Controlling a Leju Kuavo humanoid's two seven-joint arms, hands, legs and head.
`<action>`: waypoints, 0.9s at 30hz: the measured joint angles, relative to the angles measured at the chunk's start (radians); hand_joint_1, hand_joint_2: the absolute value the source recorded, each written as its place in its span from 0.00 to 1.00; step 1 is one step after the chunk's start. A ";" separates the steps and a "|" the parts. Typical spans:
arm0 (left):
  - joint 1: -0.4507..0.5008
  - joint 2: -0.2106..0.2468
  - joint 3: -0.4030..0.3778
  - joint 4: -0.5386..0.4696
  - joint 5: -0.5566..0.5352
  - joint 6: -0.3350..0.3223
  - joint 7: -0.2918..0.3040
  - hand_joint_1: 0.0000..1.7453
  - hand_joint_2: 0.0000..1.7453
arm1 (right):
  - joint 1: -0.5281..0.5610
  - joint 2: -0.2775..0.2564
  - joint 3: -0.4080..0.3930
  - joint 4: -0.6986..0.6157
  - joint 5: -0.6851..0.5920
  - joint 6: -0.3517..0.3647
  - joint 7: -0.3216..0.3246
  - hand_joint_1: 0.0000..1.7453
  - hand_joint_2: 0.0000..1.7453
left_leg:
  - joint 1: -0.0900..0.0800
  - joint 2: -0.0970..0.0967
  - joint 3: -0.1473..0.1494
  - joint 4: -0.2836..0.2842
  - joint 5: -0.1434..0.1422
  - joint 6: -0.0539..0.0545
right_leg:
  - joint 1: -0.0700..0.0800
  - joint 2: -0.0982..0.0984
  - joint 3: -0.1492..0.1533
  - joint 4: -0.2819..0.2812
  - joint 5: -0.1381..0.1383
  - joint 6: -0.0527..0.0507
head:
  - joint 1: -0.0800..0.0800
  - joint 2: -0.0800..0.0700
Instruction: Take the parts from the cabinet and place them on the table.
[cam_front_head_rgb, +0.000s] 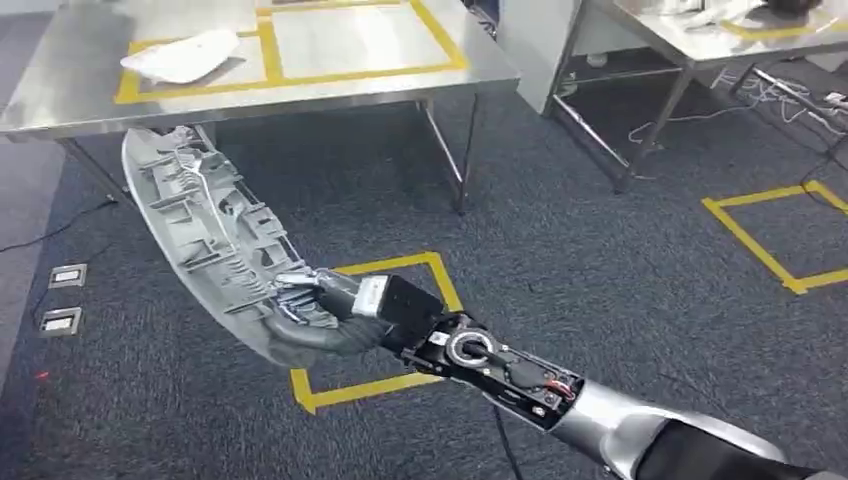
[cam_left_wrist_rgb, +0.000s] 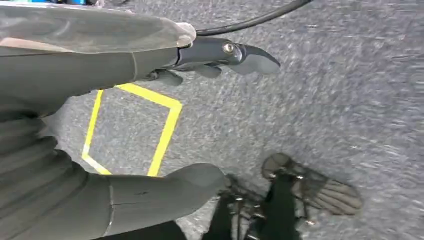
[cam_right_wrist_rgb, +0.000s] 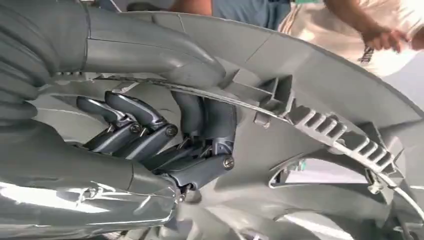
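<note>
Your right hand (cam_front_head_rgb: 335, 300) grips the long grey part (cam_front_head_rgb: 205, 230) at its near end; its long axis slants away toward the worktop (cam_front_head_rgb: 330, 75). Left hand (cam_left_wrist_rgb: 150, 115) hangs spread, holding nothing.

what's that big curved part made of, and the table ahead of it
The curved grey part held by the right robot hand looks like moulded plastic, matte, given its thin ribs and clip features. The table looks like brushed stainless steel: silvery, with soft reflections, marked with yellow tape.
</note>
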 joint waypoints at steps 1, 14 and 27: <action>-0.002 0.000 0.000 0.000 0.000 0.000 0.000 0.00 1.00 | 0.000 0.000 -0.001 0.001 0.000 0.000 0.000 1.00 1.00 | 0.001 0.000 0.004 0.000 -0.006 0.000 | -0.006 -0.001 -0.052 0.086 -0.036 0.007 | 0.004 0.000; -0.001 -0.001 0.000 0.000 -0.019 0.000 0.018 0.00 1.00 | 0.022 0.001 -0.016 0.022 -0.001 -0.081 -0.003 1.00 1.00 | 0.013 -0.002 0.073 0.044 -0.088 -0.060 | -0.029 -0.004 -0.033 -0.140 0.117 -0.010 | 0.010 0.000; 0.000 0.005 -0.001 0.000 -0.015 0.015 0.023 0.00 1.00 | 0.035 0.005 -0.021 0.039 0.010 -0.079 -0.019 1.00 1.00 | -0.017 -0.005 -0.038 0.012 0.017 -0.008 | -0.009 0.009 0.057 -0.142 0.044 -0.004 | -0.015 0.000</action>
